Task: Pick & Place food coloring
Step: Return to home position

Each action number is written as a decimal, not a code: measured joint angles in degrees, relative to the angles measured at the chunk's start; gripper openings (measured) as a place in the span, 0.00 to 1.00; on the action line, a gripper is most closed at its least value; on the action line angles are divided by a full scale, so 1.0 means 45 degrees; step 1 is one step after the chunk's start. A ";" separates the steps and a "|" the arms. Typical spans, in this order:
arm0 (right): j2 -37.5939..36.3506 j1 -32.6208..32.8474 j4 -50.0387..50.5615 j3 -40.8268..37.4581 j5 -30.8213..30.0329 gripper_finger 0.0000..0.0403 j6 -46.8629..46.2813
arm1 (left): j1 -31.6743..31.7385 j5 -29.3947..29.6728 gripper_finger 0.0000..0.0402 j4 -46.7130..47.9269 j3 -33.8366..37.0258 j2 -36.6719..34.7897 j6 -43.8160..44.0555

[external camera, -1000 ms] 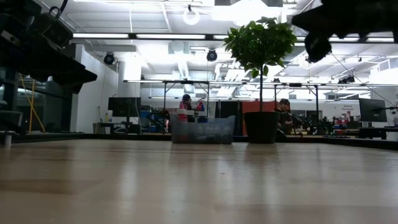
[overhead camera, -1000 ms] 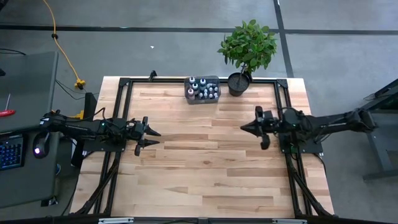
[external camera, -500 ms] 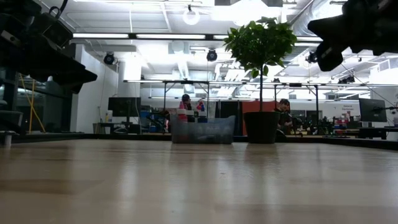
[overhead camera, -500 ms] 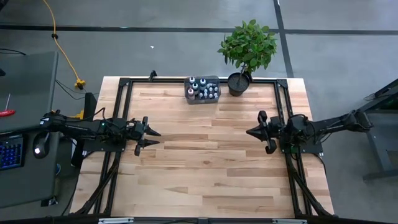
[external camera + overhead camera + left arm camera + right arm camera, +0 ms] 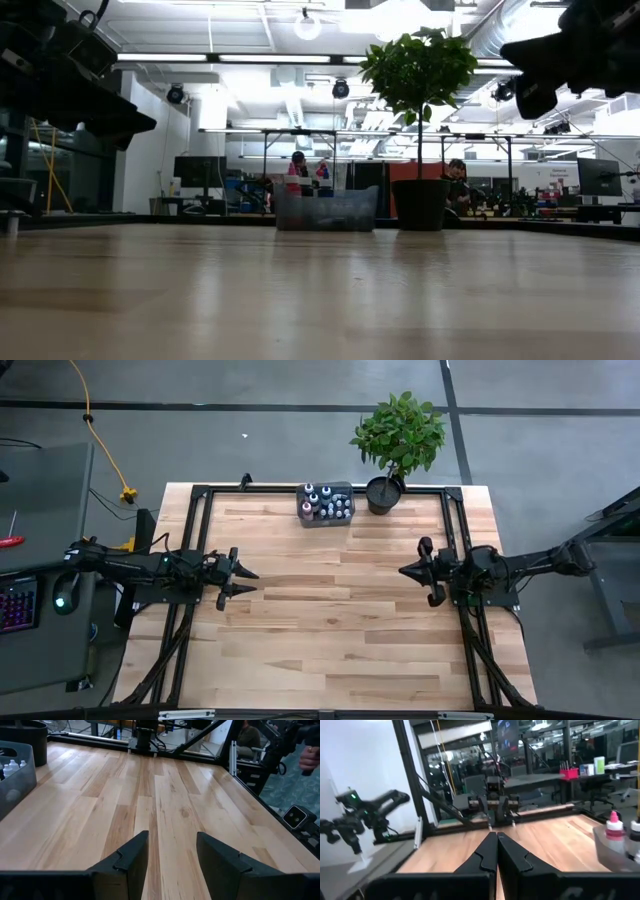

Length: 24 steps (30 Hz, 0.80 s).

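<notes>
The food coloring [image 5: 326, 503] is a set of several tiny white-topped bottles standing in a grey tray [image 5: 303, 510] at the table's far edge, middle. In the right wrist view two of the bottles [image 5: 612, 827] show above the tray wall [image 5: 615, 854]. My left gripper [image 5: 254, 581] hovers open over the left part of the table, pointing right, with only bare wood between its fingers [image 5: 131, 857]. My right gripper [image 5: 403, 572] hovers shut over the right part, pointing left, its fingers [image 5: 490, 851] pressed together on nothing. Both grippers stand well short of the tray.
A potted green plant [image 5: 398, 432] stands in a black pot [image 5: 383, 495] right of the tray, at the far edge. A black frame [image 5: 200, 495] runs along the table's left, far and right sides. Bare wood [image 5: 330, 620] lies between the two grippers. People sit in the room beyond [image 5: 458, 180].
My right gripper has drawn back toward the table's right edge and sunk a little, tipping slightly, and has stayed shut. The tray and its bottles have not moved.
</notes>
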<state>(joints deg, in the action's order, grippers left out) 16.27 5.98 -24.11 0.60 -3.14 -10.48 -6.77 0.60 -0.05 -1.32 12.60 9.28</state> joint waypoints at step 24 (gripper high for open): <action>-0.1787 -0.0406 0.5204 0.0015 0.0671 0.00 0.0043 | -0.0001 0.0000 0.41 0.0000 0.0000 0.0000 0.0000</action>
<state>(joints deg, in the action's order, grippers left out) 8.23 4.15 -0.69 0.67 -0.12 -10.28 -6.77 0.60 -0.05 -1.32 12.60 9.28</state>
